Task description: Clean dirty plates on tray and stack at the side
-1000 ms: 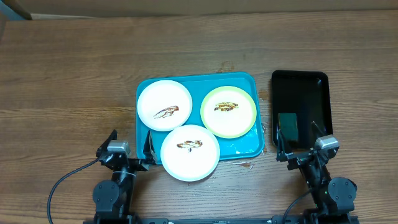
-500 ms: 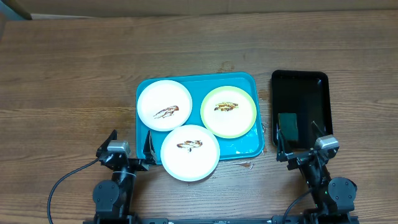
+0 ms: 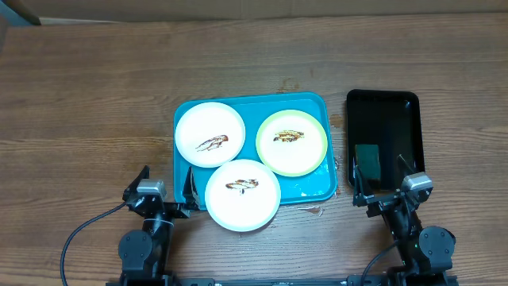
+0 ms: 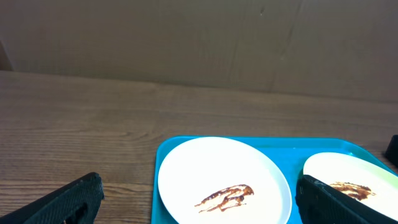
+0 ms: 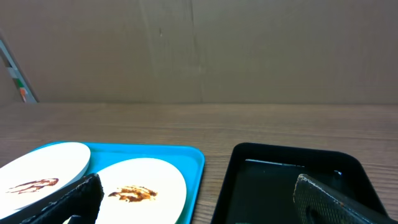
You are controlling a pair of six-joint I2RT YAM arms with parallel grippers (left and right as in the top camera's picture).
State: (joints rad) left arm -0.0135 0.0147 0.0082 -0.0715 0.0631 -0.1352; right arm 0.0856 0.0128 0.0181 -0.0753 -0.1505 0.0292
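The turquoise tray (image 3: 315, 187) lies mid-table and holds three dirty plates, each with a brown smear. One white plate (image 3: 209, 134) is at its back left, a yellow-green plate (image 3: 291, 142) at its back right, and another white plate (image 3: 242, 195) overhangs the front rim. My left gripper (image 3: 167, 184) is open, raised at the tray's front left corner. From the left wrist, the back-left white plate (image 4: 224, 171) lies ahead between the fingers (image 4: 68, 202). My right gripper (image 3: 381, 179) is open and empty near the tray's front right; the yellow-green plate (image 5: 146, 177) lies to its left.
A smaller black tray (image 3: 382, 107) sits to the right of the turquoise one, with a dark green sponge (image 3: 367, 161) in its near end. A cardboard wall (image 4: 199, 37) backs the table. A black cable (image 3: 79, 238) loops at the front left.
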